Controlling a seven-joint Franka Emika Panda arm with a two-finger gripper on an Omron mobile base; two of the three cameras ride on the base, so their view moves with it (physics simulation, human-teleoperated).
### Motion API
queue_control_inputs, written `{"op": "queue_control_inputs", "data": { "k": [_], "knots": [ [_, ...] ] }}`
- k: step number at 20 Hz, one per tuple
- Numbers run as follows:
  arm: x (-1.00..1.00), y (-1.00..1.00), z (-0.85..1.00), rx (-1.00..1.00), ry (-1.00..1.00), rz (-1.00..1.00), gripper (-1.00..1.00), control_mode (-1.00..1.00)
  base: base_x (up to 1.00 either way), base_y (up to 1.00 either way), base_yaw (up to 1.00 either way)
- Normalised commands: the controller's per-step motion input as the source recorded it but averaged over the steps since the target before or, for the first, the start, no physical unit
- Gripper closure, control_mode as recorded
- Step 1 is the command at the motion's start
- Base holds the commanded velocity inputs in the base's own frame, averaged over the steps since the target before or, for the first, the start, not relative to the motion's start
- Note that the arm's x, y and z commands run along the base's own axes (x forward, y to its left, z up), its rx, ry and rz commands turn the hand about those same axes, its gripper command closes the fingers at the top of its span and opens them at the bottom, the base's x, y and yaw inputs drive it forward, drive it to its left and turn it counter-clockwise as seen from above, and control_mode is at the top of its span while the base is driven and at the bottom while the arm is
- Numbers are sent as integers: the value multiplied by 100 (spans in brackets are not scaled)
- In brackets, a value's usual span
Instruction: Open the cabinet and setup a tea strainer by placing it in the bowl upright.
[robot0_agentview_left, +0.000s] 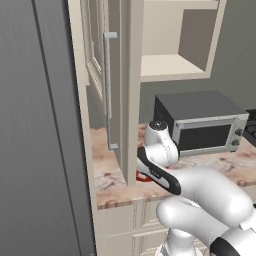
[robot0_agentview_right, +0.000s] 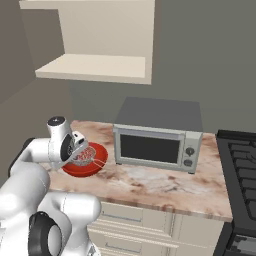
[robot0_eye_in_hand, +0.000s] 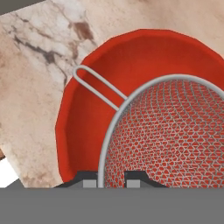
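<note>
Strainer mesh sits right at your claw (robot0_eye_in_hand: 111, 178): the tea strainer (robot0_eye_in_hand: 175, 135) has its silvery rim between the two dark fingertips, jaws apart and not closed on it, and its basket hangs inside the bowl (robot0_eye_in_hand: 92, 109). The wire handle loops away from the claw over the bowl's red wall. You see the bowl directly beneath and ahead of the claw, resting on the marbled counter (robot0_agentview_right: 150, 182).

Beyond the claw to one side stands the grey microwave (robot0_agentview_right: 157, 140), apart from the bowl, and past that the dark stove (robot0_agentview_right: 242, 170). Above the claw the cabinet (robot0_agentview_right: 100, 40) stands open, its shelf bare, and its door (robot0_agentview_left: 107, 85) with the long grey bar handle swings out over the counter edge beside your arm.

Your arm folds low over the counter, wrist bent downward toward the bowl. From the left base view the forearm covers most of the bowl, and the door hides part of the counter.
</note>
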Motion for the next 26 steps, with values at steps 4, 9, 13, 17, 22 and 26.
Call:
{"op": "queue_control_inputs", "data": {
  "k": [4,9,13,17,22,26],
  "knots": [
    [2,2,-4,0,-1,0,100,-100,0,0,0],
    [3,2,0,0,0,0,100,-100,0,0,0],
    [5,7,0,0,0,0,100,-100,0,0,0],
    [5,15,0,0,0,0,100,-100,0,0,0],
    [7,18,0,0,0,0,100,-100,0,0,0],
    [11,10,-1,0,0,0,100,-100,0,0,0]
  ]
}}
